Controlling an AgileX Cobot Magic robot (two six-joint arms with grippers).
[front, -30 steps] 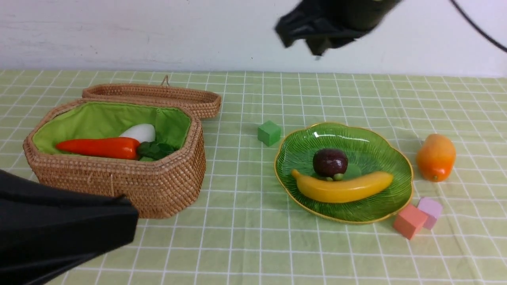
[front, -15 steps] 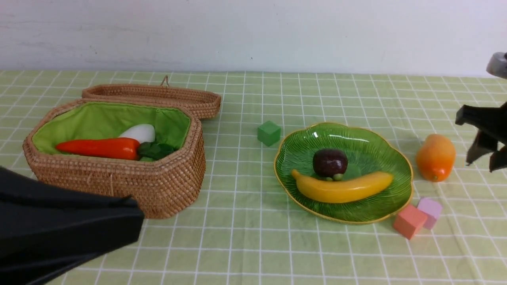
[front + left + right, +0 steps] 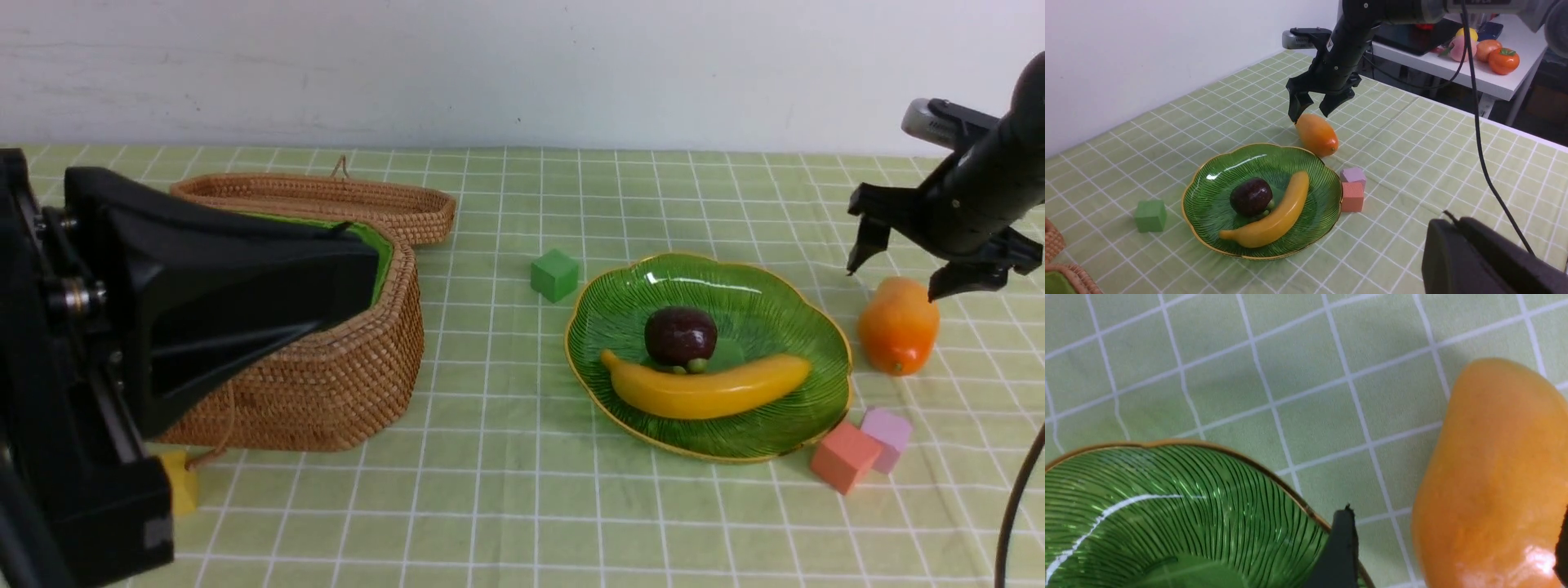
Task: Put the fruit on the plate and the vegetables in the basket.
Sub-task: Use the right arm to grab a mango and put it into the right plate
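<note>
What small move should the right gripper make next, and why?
Probably lower the right gripper around the stubby orange oval fruit and close. Its jaws stand open just above that fruit, which lies on the checked cloth beside the ribbed green plate, not on it.

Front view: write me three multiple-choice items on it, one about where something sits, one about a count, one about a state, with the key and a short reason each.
1. Where is the orange mango?
A. on the cloth, on the right of the plate
B. on the plate
C. in the basket

2. How many fruits lie on the plate?
A. one
B. two
C. three

3. How does the right hand stand?
A. shut on the mango
B. shut and empty
C. open just above the mango

Key:
1 A: the mango rests on the checked cloth outside the plate's gold rim.
2 B: only the banana and the dark purple mangosteen lie there.
3 C: its fingers are spread to either side of the mango's top, gripping nothing.
</note>
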